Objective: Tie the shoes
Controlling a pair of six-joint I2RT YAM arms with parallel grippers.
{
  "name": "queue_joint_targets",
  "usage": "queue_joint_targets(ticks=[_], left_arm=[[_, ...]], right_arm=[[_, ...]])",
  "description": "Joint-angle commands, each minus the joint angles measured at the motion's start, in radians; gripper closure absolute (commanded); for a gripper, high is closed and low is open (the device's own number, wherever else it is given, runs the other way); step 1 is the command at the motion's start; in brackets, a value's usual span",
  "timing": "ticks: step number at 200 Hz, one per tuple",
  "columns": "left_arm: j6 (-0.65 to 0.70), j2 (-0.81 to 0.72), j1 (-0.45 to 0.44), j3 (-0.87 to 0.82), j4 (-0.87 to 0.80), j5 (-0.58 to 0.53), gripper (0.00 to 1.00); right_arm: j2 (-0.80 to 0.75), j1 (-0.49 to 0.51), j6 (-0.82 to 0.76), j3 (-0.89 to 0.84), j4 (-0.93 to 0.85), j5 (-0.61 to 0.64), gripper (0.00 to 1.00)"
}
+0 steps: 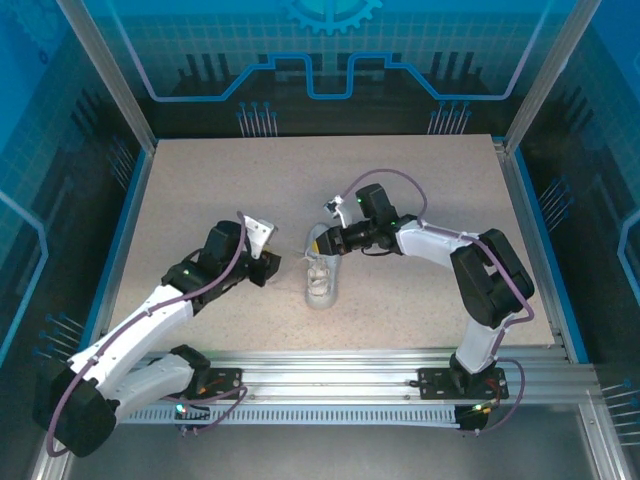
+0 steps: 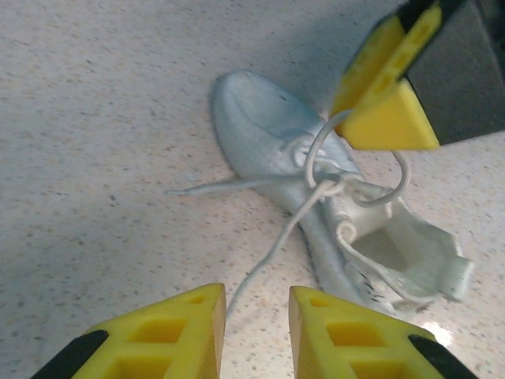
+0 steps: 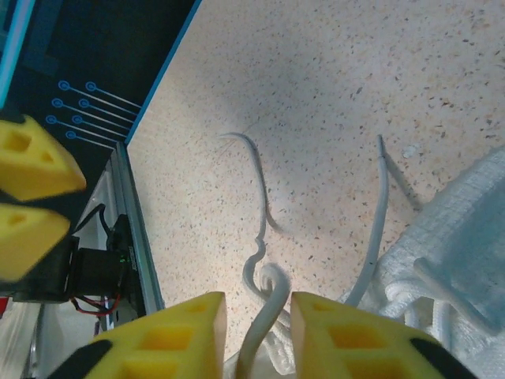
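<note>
The small white sneaker with thin white laces [image 2: 268,134] lies on the pale speckled table [image 1: 200,200], between my two hands. From my left gripper [image 2: 256,298] the shoe is just ahead and a bit to the right. Its long way runs slanted across my view, with the round toe farther off on the left and the open heel end closer on the right.

One thin lace end [image 2: 276,237] runs from the knot down toward my left fingers [image 2: 189,332]. Those yellow fingers stand a little apart. I judge they hold nothing, but the lace tip slips out of sight by one finger, so I am not sure it touches.

My right gripper [image 3: 259,304] is the nearer one. It hangs right over the laces. Its yellow fingers are a little apart too, and a curl of lace [image 3: 272,288] comes up through the gap. The gap is wider than the lace, so I think nothing is pinched.
</note>
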Motion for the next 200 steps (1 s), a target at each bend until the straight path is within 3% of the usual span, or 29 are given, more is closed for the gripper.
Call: queue_joint_targets(ticks=[1, 29, 71, 99, 140, 174, 200], left_arm=[[-0.058, -0.008, 0.023, -0.018, 0.010, 0.048, 0.72], [-0.195, 0.014, 0.118, 0.008, -0.053, 0.042, 0.72], [-0.375, 0.062, 0.257, 0.036, -0.156, 0.100, 0.71], [-0.430, 0.118, 0.311, 0.054, -0.184, 0.148, 0.71], [-0.439, 0.176, 0.384, 0.056, -0.135, 0.191, 0.71], [-0.438, 0.230, 0.429, 0.058, -0.084, 0.248, 0.72], [-0.433, 0.268, 0.430, 0.059, -0.050, 0.283, 0.73]], right_arm=[[-0.008, 0.009, -0.051, 0.046, -0.120, 0.055, 0.67], [-0.040, 0.026, -0.141, 0.112, -0.277, 0.176, 0.62], [-0.099, 0.142, -0.377, 0.268, -0.553, 0.540, 0.60], [-0.107, 0.230, -0.401, 0.357, -0.643, 0.701, 0.56], [-0.055, 0.344, -0.197, 0.443, -0.707, 0.751, 0.56], [0.052, 0.454, 0.235, 0.534, -0.774, 0.796, 0.62], [0.097, 0.546, 0.431, 0.530, -0.716, 0.885, 0.56]])
